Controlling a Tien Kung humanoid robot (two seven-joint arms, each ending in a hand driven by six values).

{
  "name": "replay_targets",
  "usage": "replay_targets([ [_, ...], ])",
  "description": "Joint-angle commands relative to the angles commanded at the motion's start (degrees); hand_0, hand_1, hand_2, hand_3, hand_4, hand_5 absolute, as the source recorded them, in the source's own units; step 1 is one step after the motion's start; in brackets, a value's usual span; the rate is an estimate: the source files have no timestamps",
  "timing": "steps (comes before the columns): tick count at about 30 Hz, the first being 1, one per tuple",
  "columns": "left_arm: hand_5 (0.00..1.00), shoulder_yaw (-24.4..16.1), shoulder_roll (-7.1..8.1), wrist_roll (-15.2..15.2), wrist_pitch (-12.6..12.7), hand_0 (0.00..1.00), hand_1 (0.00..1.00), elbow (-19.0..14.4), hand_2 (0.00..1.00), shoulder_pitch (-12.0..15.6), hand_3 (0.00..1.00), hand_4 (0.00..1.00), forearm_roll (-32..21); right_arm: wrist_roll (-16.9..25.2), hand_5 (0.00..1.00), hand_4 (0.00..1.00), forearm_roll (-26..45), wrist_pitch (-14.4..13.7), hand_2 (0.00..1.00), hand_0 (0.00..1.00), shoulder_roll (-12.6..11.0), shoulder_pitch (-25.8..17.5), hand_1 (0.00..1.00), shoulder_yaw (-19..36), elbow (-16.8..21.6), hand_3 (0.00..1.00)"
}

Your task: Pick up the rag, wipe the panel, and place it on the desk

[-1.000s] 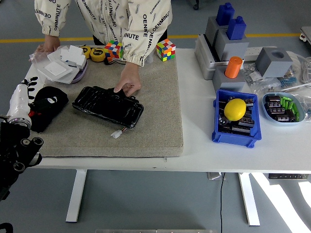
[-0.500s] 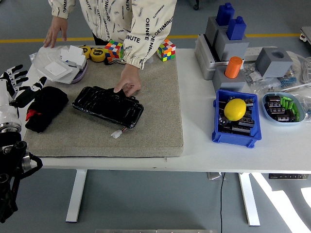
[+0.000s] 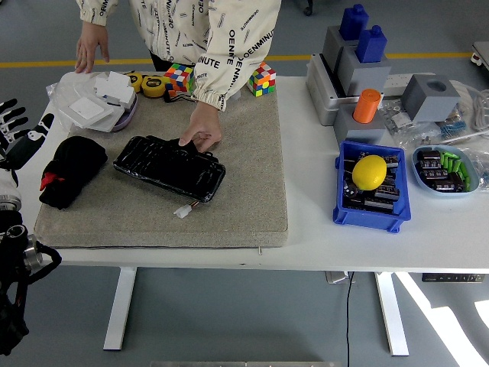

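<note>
**Step in hand: retreat from the rag — grasp released**

A white table [image 3: 321,229] stands on a grey floor; a grey mat [image 3: 244,168] covers its left half. The task's items lie on this mat.

**Left hand.** The left hand [image 3: 17,136] is at the left edge of the view, beside the table. Its fingers are spread and hold nothing. The right hand is not in view.

**Rag.** The rag [image 3: 70,170] is a black bundle with a small red patch at its lower left. It lies on the mat just to the right of the hand and slightly lower, apart from the fingers.

**Panel.** The panel [image 3: 170,167] is a black, glossy slab lying flat, further right beyond the rag. A short cable with a white plug [image 3: 182,212] trails from its near edge.

**Person.** A person stands at the far side. One hand [image 3: 201,131] rests on the panel's far edge, apparently steadying it. The other hand [image 3: 91,50] hovers over a pile of white packets [image 3: 95,103] beyond the rag.

**Assessment.** The rag has been put down; wiping and placing are over.

**Next move.** The hand needs only to stay clear of the rag.
</note>
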Motion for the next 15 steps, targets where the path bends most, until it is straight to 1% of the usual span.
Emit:
replay_targets([
  [6,0.269,0.19,0.16,0.08,-0.29,0.512,0.649,-0.73,0.668,-0.49,0.698,0.982,-0.16,0.01,0.343,0.884,-0.06,-0.11,0.488,0.539,-0.38,0.38,0.554,0.06,0.08,0.521],
  [7,0.264,0.3,0.14,0.14,-0.32,0.514,0.648,-0.83,0.668,-0.52,0.687,0.966,-0.21,0.04,0.344,0.884,-0.06,-0.15,0.488,0.539,-0.43,0.32,0.554,0.21,0.1,0.521],
  [15,0.269,0.15,-0.28,0.17,-0.44,0.523,0.652,-1.33,0.67,0.0,0.684,0.953,-0.18,0.1,0.346,0.885,-0.52,-0.26,0.489,0.54,-0.04,-0.56,0.554,1.34,0.15,0.521],
])
